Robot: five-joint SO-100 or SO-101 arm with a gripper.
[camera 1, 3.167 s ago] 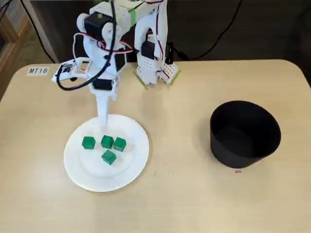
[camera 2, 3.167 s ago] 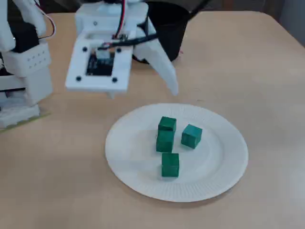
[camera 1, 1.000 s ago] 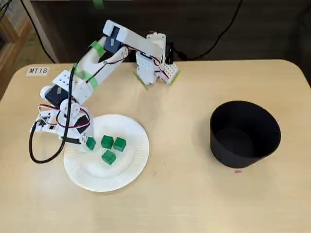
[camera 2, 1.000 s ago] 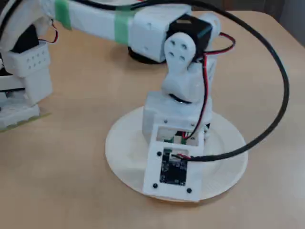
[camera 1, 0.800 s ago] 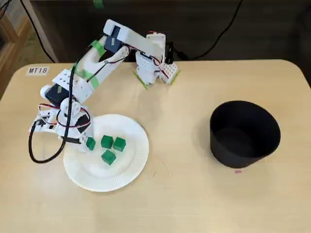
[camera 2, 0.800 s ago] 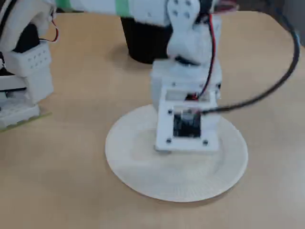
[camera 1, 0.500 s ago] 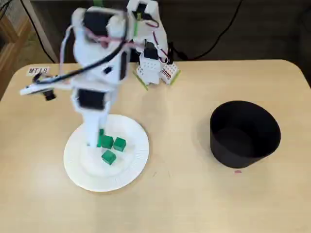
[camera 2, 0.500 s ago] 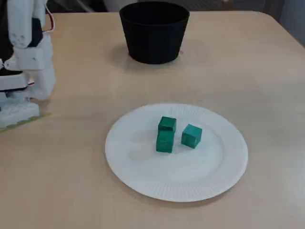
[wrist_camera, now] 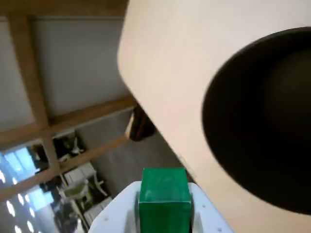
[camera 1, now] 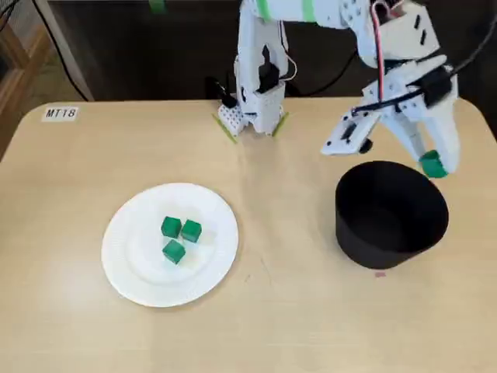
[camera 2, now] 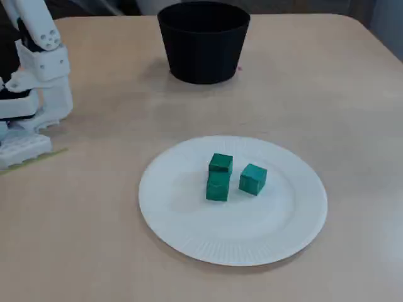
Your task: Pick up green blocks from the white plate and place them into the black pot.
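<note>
Only one fixed view shows the gripper (camera 1: pixel 430 166) clamping a green block (camera 1: pixel 432 165) near the black pot (camera 1: pixel 388 227); both show the white plate (camera 2: pixel 182 217).

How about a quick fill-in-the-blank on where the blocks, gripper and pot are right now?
1. The white plate holds ____ green blocks.
2. The gripper is shut on a carried block, whose colour is ____.
3. In the fixed view from above, the black pot stands to the ____ of the plate.

Missing words: three; green; right.
</note>
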